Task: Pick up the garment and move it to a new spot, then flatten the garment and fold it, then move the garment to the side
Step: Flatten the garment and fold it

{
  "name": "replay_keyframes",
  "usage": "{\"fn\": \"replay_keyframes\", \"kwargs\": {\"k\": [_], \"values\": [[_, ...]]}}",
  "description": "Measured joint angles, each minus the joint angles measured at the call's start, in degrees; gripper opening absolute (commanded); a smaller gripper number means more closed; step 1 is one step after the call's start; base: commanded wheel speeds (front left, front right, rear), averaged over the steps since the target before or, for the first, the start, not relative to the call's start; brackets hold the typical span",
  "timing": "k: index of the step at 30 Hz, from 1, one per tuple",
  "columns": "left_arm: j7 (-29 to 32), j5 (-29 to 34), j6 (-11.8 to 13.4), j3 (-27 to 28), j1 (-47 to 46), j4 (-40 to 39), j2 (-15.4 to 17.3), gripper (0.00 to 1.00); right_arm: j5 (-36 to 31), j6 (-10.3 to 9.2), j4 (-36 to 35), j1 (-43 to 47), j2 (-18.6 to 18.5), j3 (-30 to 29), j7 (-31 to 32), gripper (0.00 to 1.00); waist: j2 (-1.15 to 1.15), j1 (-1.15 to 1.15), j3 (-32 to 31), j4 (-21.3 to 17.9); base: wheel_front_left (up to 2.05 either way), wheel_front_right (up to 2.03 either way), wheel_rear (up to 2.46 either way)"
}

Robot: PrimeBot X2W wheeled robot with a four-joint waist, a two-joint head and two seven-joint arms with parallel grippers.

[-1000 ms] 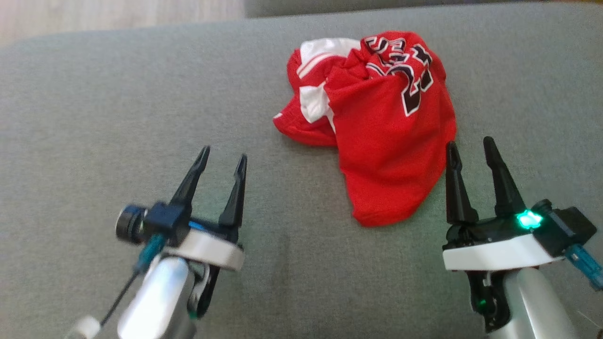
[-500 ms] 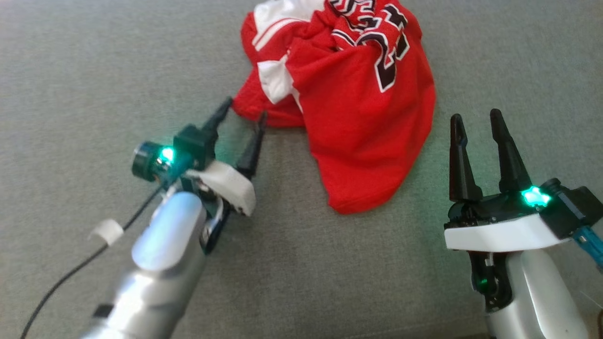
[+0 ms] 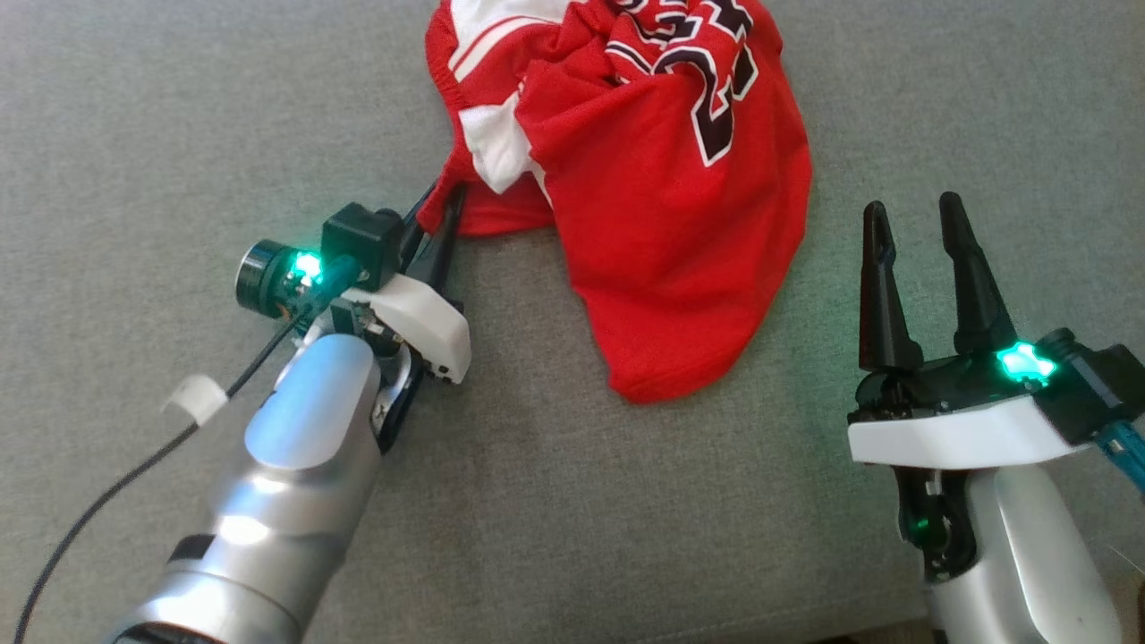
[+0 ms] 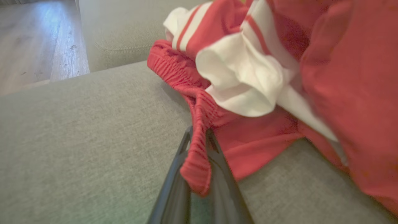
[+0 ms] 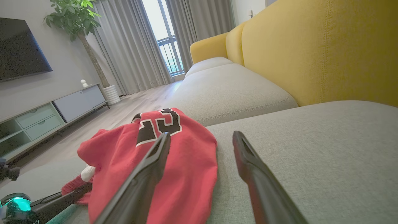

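The garment [image 3: 680, 170] is a crumpled red piece with white panels and black numbers, lying in a heap on the grey sofa cushion [image 3: 179, 134]. My left gripper [image 3: 440, 201] is shut on the garment's ribbed red edge at its left side. The left wrist view has that ribbed edge [image 4: 199, 146] pinched between the two dark fingers. My right gripper [image 3: 914, 215] stands open on the cushion just right of the garment, nothing between its fingers. From the right wrist view the garment [image 5: 174, 161] lies left of the open fingers [image 5: 146, 174].
A yellow sofa back [image 5: 311, 49] rises along one side of the cushion, with further grey cushions [image 5: 230, 87] beyond. Wooden floor [image 4: 37, 40] lies past the cushion's edge. A TV cabinet [image 5: 46, 115], a potted plant [image 5: 77, 21] and curtains stand across the room.
My left gripper has reached forward to the garment's left edge and shut on it. The head camera has tilted down, shifting the whole picture. The right gripper has stayed open.
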Motion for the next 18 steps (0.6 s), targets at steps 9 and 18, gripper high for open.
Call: {"fn": "replay_keyframes", "kwargs": {"k": [9, 18], "values": [[-5.0, -1.0, 3.2, 3.8, 0.7, -5.9, 0.2, 0.0, 0.0, 0.0, 0.9, 0.2, 0.0, 0.2, 0.0, 1.0, 0.0, -0.01, -4.6, 2.2, 0.0, 0.0, 0.0], [-5.5, 0.7, 7.8, 13.2, 5.4, -25.6, 5.1, 0.0, 0.6, 0.0, 1.7, 1.8, 0.0, 1.5, 0.0, 1.0, 0.0, -0.02, -9.1, 4.7, 0.0, 0.0, 0.0]]}}
